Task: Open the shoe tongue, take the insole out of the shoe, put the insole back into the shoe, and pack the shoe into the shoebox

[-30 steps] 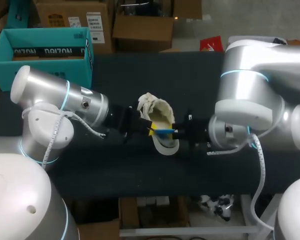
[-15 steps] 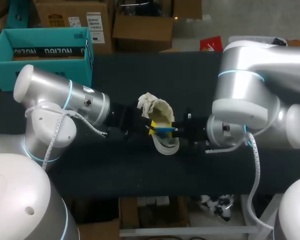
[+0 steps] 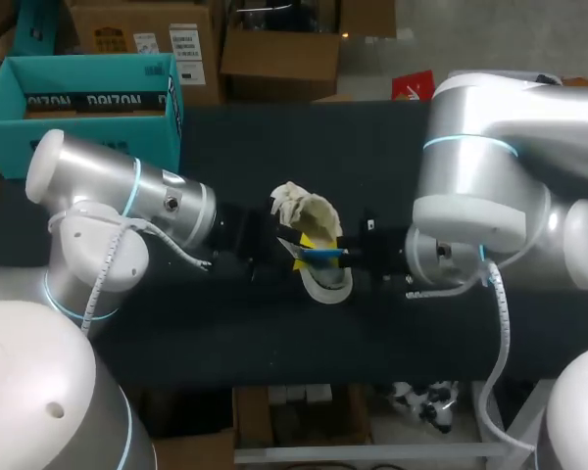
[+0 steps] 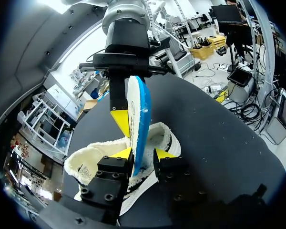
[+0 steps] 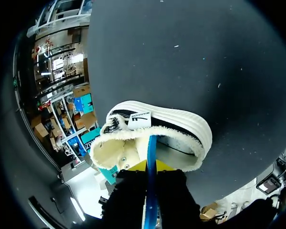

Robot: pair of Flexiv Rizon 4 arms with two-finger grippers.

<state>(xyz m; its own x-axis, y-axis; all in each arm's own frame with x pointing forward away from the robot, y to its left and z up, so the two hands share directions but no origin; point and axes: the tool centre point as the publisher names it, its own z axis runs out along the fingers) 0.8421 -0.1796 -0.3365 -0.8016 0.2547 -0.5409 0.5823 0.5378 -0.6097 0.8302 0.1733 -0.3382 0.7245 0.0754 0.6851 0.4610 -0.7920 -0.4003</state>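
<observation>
**Blue-and-white insole pinched at one end over the shoe**

Foam insole (image 4: 139, 119), thin and flat, blue on one face and white on the other, stands on edge at the opening of the shoe (image 3: 318, 220). The shoe is a cream low sneaker with a fleecy lining, a ribbed rubber sole and a black side stripe. It lies on the dark matte table (image 3: 392, 147).

The left gripper (image 4: 143, 153) holds its yellow tips open around the insole's near end. The right gripper (image 5: 151, 167) clamps the opposite end.

In the head view the black fingers hide most of the insole. Whether it touches the lining cannot be told.

The teal cardboard shoebox (image 3: 78, 93) sits open at the far-left corner, well apart from the shoe. Bare table surrounds the shoe.
</observation>
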